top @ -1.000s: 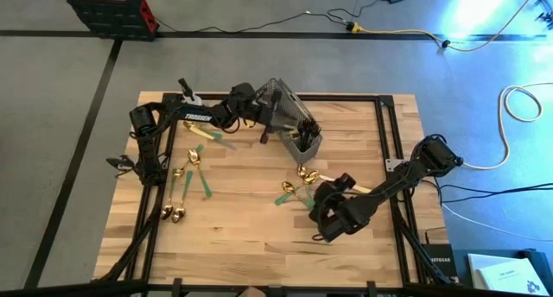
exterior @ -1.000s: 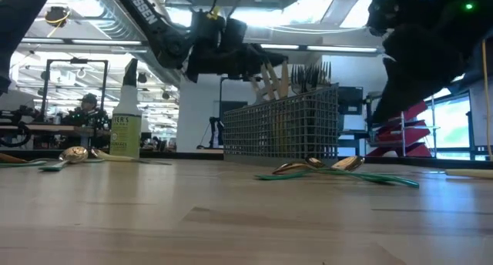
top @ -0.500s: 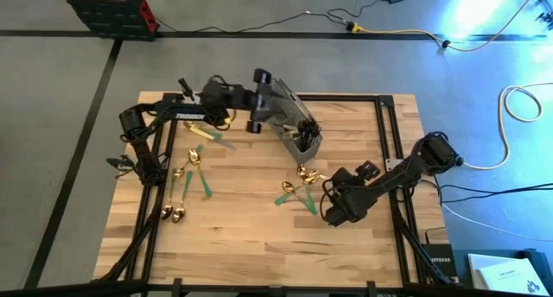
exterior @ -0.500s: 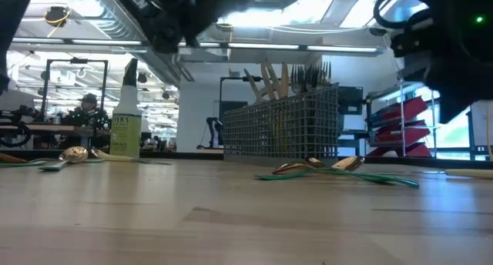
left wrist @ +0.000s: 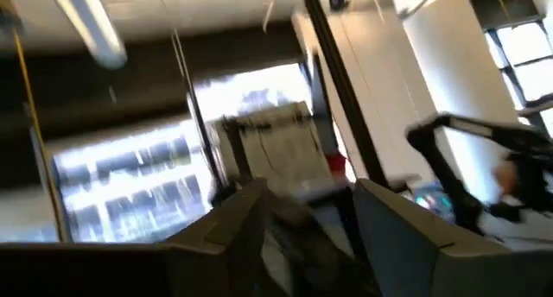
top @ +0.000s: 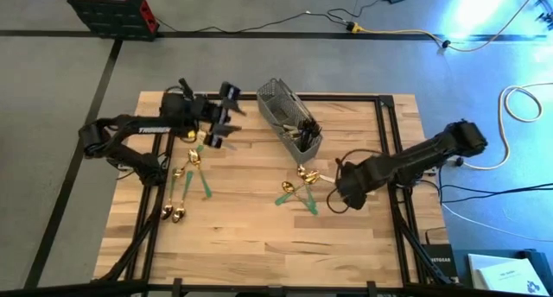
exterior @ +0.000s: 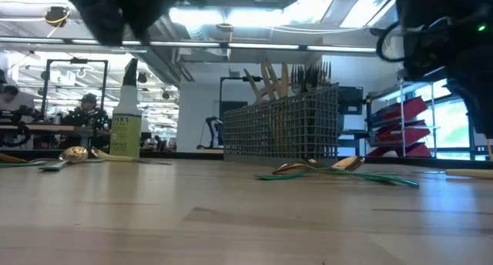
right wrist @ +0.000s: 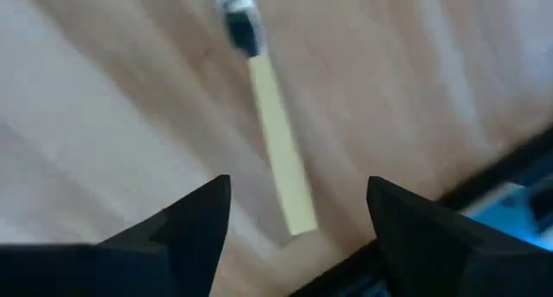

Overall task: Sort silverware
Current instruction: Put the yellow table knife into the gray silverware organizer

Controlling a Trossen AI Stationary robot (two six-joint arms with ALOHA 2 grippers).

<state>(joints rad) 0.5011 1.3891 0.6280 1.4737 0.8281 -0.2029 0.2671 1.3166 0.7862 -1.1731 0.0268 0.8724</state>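
Observation:
The grey mesh caddy point(top: 290, 125) stands at the table's far middle with forks and cream handles upright in it point(exterior: 286, 76). Gold spoons with green handles lie loose in a left group point(top: 188, 169) and a middle group point(top: 298, 190). A cream-handled piece point(right wrist: 281, 163) lies flat on the wood. My left gripper point(top: 226, 116) hangs open in the air left of the caddy, tipped upward, with nothing between its fingers point(left wrist: 307, 189). My right gripper point(top: 344, 193) points down, open, right above the cream-handled piece point(right wrist: 299, 183), without touching it.
A spray bottle point(exterior: 125, 125) with green liquid stands at the far left corner. A black rail frame point(top: 390, 150) runs along the table's edges. Bare wood point(top: 251, 236) lies toward the near edge.
My left gripper has drawn back from over the caddy toward the table's left edge, risen and tipped upward. My right gripper has gone from the near middle toward the right and far side, turning until it points down. The silverware on the table has stayed put.

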